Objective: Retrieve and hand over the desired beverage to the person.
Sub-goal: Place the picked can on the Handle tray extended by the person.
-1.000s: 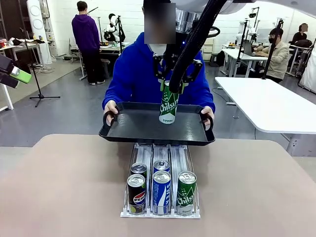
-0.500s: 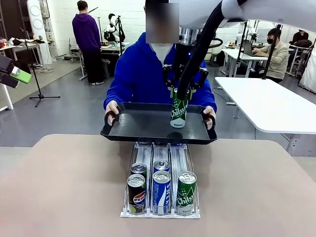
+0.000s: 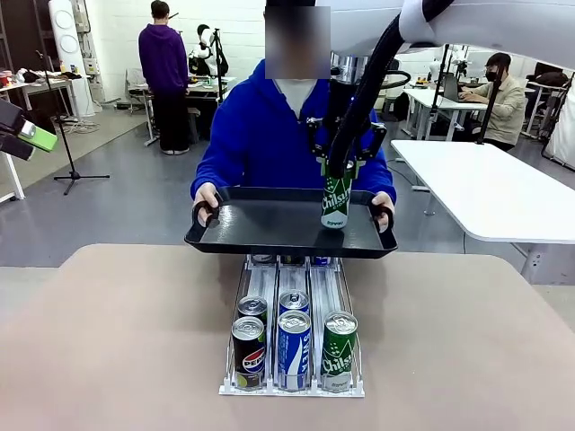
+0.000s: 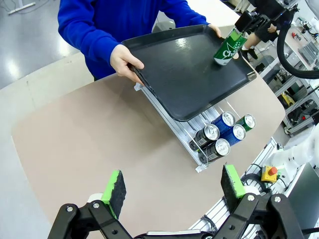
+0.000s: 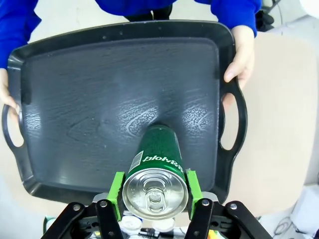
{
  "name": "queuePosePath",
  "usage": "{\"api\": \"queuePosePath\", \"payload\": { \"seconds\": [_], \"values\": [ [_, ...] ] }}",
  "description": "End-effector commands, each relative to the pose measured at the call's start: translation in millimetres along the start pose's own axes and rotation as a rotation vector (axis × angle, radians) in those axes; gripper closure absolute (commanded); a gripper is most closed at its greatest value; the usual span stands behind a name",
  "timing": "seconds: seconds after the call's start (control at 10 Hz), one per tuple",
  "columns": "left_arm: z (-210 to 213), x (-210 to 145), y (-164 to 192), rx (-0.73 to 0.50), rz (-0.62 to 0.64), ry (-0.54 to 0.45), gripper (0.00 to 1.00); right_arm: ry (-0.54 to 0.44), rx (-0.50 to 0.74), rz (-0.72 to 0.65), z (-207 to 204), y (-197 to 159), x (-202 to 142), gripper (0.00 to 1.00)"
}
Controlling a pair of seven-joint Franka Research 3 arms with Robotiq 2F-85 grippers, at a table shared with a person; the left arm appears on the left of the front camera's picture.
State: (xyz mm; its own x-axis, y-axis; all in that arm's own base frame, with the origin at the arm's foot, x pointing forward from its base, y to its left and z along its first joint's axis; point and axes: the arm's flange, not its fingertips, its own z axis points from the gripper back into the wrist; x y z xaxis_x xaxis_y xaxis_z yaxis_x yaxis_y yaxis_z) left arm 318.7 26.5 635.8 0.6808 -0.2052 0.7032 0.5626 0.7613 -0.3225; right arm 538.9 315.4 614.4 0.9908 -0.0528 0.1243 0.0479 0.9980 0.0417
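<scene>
The slim green aluminium beverage can (image 3: 336,199) is clamped near its top between the green pads of the right black two-finger gripper (image 3: 340,171), whose jaws are closed onto the can's sides. In the right wrist view the can (image 5: 155,154) is seen from its lid end, held in the right gripper (image 5: 155,191), with its long axis running straight away towards the tray floor at 12 o'clock. The can is held upright over the flat black plastic serving tray (image 3: 260,224), at about 2 o'clock from the tray's middle in the front view. Its base is judged to be at the tray floor or just above it; contact cannot be confirmed.

The tray is held level over the far table edge by the person in the royal-blue hoodie (image 3: 256,135), with 1 hand (image 3: 205,197) at the 9 o'clock handle and the other hand (image 3: 383,206) at the 3 o'clock handle. The wire-sided can rack (image 3: 292,337) with 5 visible cans stands on the table at 6 o'clock from the tray.

The left gripper (image 4: 173,186) is spread wide and holds nothing, well apart from the tray (image 4: 184,74). The right arm is far nearer, so the release is judged to be its job: the can must be set straight down along its own axis.
</scene>
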Motion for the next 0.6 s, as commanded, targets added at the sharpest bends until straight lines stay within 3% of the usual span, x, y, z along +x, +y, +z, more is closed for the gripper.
{"api": "queuePosePath", "payload": {
  "seconds": [0.0,0.3,0.4,0.5],
  "values": [
    [1.6,-0.6,0.9,-0.016,-0.009,-0.005,0.0,0.002,-0.035,0.037,6.1,3.0,8.0,0.42],
    [1.6,-0.6,0.9,-0.016,-0.009,-0.005,0.0,0.041,-0.046,0.06,2.2,3.5,8.2,0.42],
    [1.6,-0.6,0.9,-0.016,-0.009,-0.005,0.0,0.044,-0.041,0.071,3.9,3.4,7.9,0.31],
    [1.6,-0.6,0.9,-0.016,-0.009,-0.005,0.0,0.046,-0.039,0.079,4.6,3.9,6.3,0.0]
  ]
}}
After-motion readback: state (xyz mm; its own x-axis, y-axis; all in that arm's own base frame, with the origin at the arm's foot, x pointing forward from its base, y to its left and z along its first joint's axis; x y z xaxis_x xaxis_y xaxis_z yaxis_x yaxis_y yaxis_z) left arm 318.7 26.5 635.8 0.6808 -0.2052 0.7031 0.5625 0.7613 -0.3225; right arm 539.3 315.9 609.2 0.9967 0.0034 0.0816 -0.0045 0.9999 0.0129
